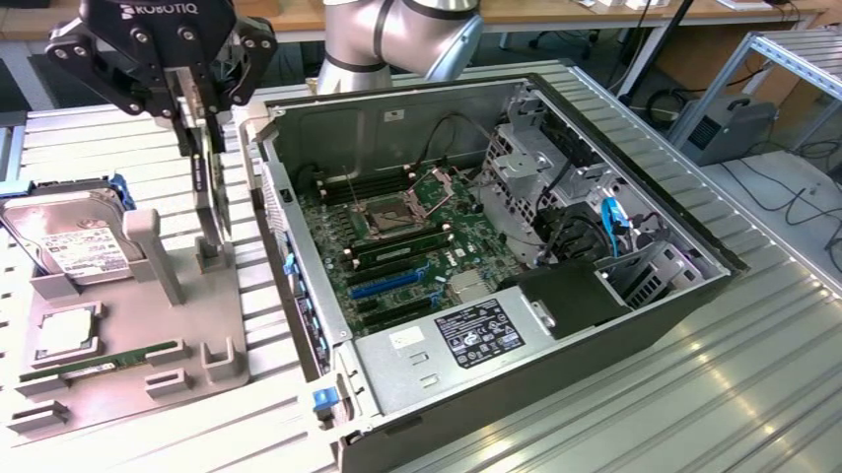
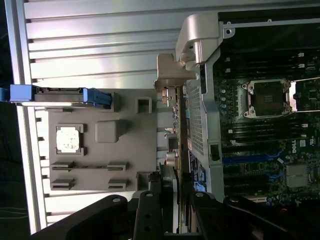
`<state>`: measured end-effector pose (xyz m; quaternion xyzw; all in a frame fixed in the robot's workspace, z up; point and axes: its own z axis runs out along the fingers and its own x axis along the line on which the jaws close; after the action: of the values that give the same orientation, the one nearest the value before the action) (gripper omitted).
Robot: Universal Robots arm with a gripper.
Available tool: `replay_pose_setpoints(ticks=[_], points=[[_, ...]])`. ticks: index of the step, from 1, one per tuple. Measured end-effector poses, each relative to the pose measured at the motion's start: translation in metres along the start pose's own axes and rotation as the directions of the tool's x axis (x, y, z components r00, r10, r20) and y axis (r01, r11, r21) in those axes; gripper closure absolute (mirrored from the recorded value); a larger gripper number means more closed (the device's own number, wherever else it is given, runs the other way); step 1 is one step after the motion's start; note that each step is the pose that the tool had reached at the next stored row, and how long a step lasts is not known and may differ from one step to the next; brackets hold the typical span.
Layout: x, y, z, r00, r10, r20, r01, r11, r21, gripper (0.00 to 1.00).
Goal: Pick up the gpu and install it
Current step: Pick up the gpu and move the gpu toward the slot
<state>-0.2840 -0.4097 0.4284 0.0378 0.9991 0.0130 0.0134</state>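
Note:
The gpu [image 1: 211,192] hangs upright and edge-on, a thin dark card, with my gripper [image 1: 197,118] shut on its upper part at the exterior view's upper left. Its lower end is close over a slot post of the grey holder stand [image 1: 184,315]; I cannot tell whether they touch. In the wrist view the gpu [image 2: 178,145] runs as a narrow strip from between my black fingers [image 2: 149,212] to its silvery end bracket [image 2: 170,75]. The card sits just outside the wall of the open computer case [image 1: 283,207].
The motherboard [image 1: 394,246] lies in the case with blue expansion slots [image 1: 382,281] and an open processor socket [image 2: 265,97]. On the stand rest a hard drive [image 1: 66,246], a processor chip [image 1: 66,335] and a green memory stick [image 1: 99,360]. Ribbed metal table [image 1: 736,394] surrounds everything.

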Motion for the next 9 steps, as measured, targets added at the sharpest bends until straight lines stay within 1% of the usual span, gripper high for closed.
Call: replay_pose_setpoints(ticks=[9], points=[[-0.015,-0.006,0.0013,1.0,0.0,0.0002,0.0,1.0,0.0012,0.73]])
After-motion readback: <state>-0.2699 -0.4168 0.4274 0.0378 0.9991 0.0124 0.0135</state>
